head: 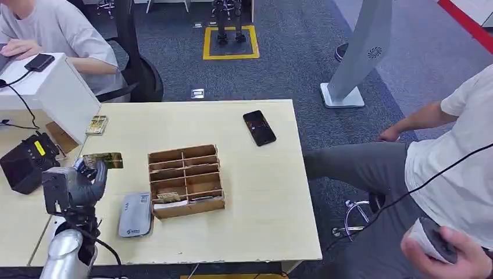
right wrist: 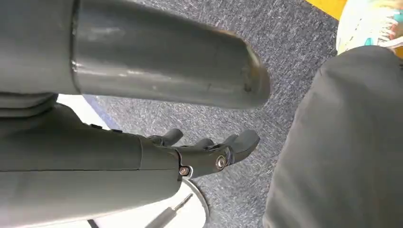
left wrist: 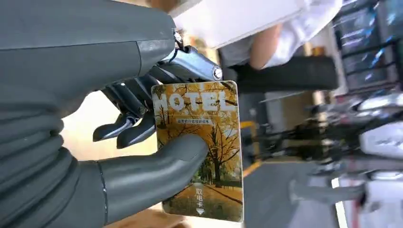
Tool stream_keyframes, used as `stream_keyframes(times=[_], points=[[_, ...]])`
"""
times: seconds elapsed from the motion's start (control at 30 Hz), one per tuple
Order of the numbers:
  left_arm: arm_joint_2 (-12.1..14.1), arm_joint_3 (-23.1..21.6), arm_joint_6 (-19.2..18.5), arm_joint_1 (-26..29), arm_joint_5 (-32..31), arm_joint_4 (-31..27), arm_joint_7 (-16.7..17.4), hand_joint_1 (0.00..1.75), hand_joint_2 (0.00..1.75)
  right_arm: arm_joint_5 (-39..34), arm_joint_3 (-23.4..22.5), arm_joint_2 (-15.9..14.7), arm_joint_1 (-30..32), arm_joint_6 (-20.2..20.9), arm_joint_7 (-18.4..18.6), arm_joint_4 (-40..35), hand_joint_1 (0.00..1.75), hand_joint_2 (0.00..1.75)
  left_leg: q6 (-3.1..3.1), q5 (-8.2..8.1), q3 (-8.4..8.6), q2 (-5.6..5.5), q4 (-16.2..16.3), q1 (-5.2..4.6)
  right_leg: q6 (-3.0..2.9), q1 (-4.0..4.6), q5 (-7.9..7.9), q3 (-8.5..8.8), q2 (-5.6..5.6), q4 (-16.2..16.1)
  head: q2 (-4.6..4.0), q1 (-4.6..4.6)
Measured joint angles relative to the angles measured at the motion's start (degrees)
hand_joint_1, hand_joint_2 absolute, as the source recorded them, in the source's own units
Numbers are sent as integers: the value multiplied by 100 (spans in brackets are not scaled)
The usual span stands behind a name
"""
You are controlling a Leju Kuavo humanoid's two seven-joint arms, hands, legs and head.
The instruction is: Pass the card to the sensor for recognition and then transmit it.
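I've got the card (left wrist: 204, 152) pinched in my left hand (head: 81, 183), thumb across its face: autumn trees in gold, "HOTEL" in white. From the head view it's held flat-on above the table's left side, at nine o'clock from the wooden organiser (head: 186, 180).
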Motion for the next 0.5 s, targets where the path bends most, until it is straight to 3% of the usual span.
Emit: stream_keyframes(times=[0.23, 0.3, 0.4, 0.5], points=[[90, 146, 215, -453, 310, -186, -137, 175, 175, 39, 50, 0, -11, 9, 15, 0, 0, 0, -1, 1, -1, 0, 0, 0, 0, 0, 0, 0, 1, 1, 0, 2], [124, 166, 582, -533, -97, -188, -349, 175, 175, 70, 76, 0, -20, 24, 35, 0, 0, 0, -1, 1, -1, 2, 0, 1, 0, 0, 0, -2, 3, 1, 0, 2], [236, 164, 1271, -683, -1317, -181, -684, 175, 175, 113, 140, 0, -34, 87, 39, -2, 0, 0, -1, 0, -1, 2, 0, 0, 0, 0, 0, -3, 4, 0, 0, 2], [310, 164, 1362, -753, -1496, -175, -695, 175, 175, 133, 173, 0, -58, 94, 39, -4, 0, 0, -1, 0, -1, 2, 0, -1, 0, -1, 0, -3, 4, 0, 0, 2]])
